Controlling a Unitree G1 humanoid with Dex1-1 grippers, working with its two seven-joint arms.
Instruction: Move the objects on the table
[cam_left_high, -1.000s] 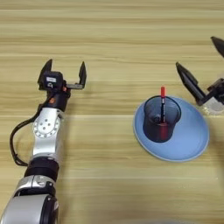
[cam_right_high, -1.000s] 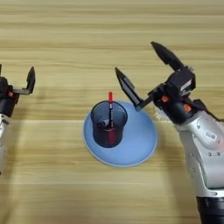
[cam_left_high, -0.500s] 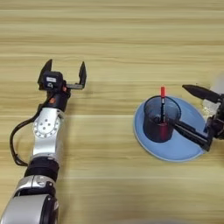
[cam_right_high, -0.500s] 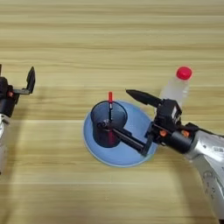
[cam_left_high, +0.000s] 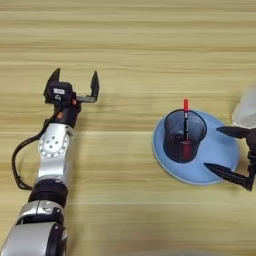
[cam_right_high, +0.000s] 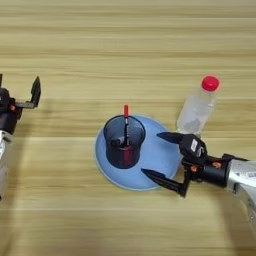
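Right gripper (cam_right_high: 159, 155) centre-right, fingers wide apart (holding nothing), straddling round light-blue plate (cam_right_high: 160, 150) edge. Dark translucent cup (cam_right_high: 124, 141) on plate holds red-tipped pen (cam_right_high: 126, 122). Left gripper (cam_left_high: 73, 84) upper left, open, empty.

a round light-blue plate (cam_right_high: 160, 150) lies flat on the wooden worktop (cam_right_high: 125, 50), right of centre. on its 9 o'clock half stands a dark see-through cup (cam_right_high: 124, 141), upright, mouth open. a thin pen (cam_right_high: 126, 125) stands in the cup, its red tip poking above the rim toward 12 o'clock. a small clear bottle (cam_right_high: 198, 106) with a red cap stands at the plate's 2 o'clock, just beside its rim.
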